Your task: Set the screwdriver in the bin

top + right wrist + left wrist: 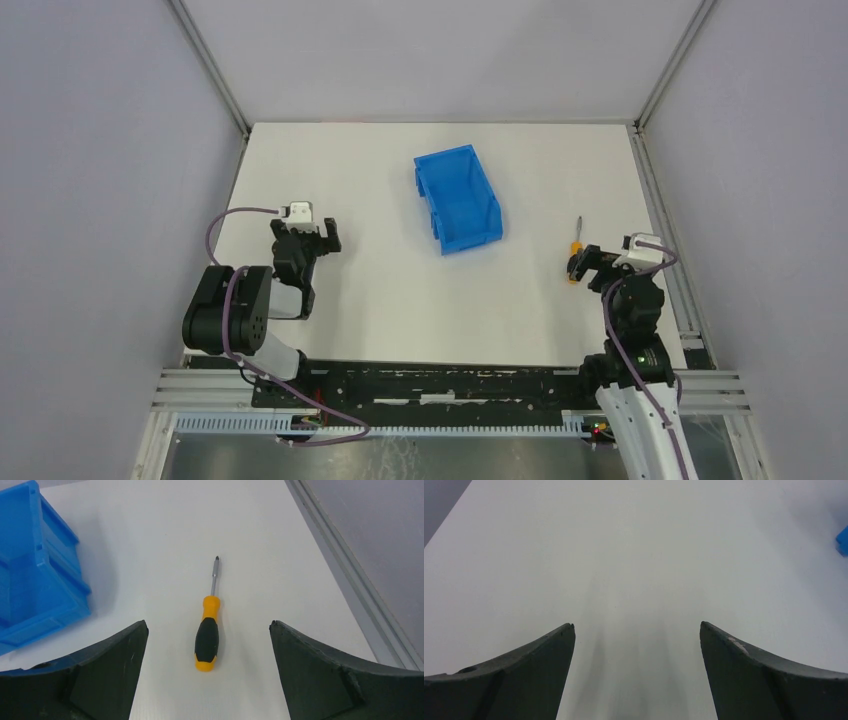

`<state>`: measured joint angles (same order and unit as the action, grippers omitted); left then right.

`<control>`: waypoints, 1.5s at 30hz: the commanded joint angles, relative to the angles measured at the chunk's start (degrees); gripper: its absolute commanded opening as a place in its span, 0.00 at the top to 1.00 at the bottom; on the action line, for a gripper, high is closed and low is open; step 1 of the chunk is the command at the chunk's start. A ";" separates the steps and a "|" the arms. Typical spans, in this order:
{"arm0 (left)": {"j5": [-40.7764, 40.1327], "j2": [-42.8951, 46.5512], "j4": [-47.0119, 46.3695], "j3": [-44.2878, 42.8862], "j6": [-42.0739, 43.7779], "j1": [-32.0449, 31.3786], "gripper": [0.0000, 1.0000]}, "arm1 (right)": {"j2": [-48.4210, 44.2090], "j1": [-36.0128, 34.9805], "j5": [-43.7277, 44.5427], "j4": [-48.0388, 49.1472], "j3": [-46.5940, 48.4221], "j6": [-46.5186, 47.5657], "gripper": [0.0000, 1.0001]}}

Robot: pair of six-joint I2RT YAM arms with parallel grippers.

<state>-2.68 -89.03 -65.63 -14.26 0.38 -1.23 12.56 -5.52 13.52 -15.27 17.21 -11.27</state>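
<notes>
Basically white table, grey walls. Right gripper wide open, empty, its fingers either side of the screwdriver, which lies flat, right of the bin. Left gripper open, empty.

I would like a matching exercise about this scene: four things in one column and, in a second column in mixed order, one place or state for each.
Things:
1. screwdriver
2. bin
3. left tool
4. right tool

Places or states:
a. open, with only the white table in its gap
b. blue, standing near the middle of the table
c. lying flat, shaft pointing away from the arms
d. open, straddling an orange and black handle

Pairs: 1-c, 2-b, 3-a, 4-d
</notes>
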 commanded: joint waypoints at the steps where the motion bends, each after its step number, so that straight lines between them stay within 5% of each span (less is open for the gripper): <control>1: 0.30 0.92 -1.34 -0.11 -1.88 0.27 0.00 | 6.37 -0.01 5.04 3.83 9.94 0.01 0.02; 5: 0.34 0.96 -1.33 -0.08 -1.87 0.27 0.00 | 20.54 0.01 4.06 -0.30 25.27 3.28 0.02; 11: 0.44 0.97 -1.28 -0.11 -1.88 0.25 0.00 | 56.01 0.27 4.10 -27.35 58.66 5.66 0.02; 18: 0.32 0.96 -1.27 -0.14 -1.88 0.23 0.00 | 73.73 4.11 -8.38 -19.81 50.46 5.01 0.08; 25: 0.30 0.95 -1.31 -0.14 -1.88 0.27 0.00 | 81.39 4.48 -8.20 -8.82 37.28 3.35 0.30; 31: 0.35 0.97 -1.29 -0.13 -1.88 0.27 0.00 | 80.18 4.71 -7.35 -13.15 39.54 4.14 0.99; 37: 0.33 0.97 -1.26 -0.10 -1.88 0.27 0.00 | 75.41 4.63 -8.69 -38.41 60.98 7.71 1.00; 45: 0.36 0.97 -1.27 -0.15 -1.88 0.27 0.00 | 75.16 4.12 -8.37 -43.71 76.12 5.62 1.00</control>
<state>-2.66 -89.03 -65.65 -14.26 0.38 -1.23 88.18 -0.99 5.08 -52.80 89.47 -4.62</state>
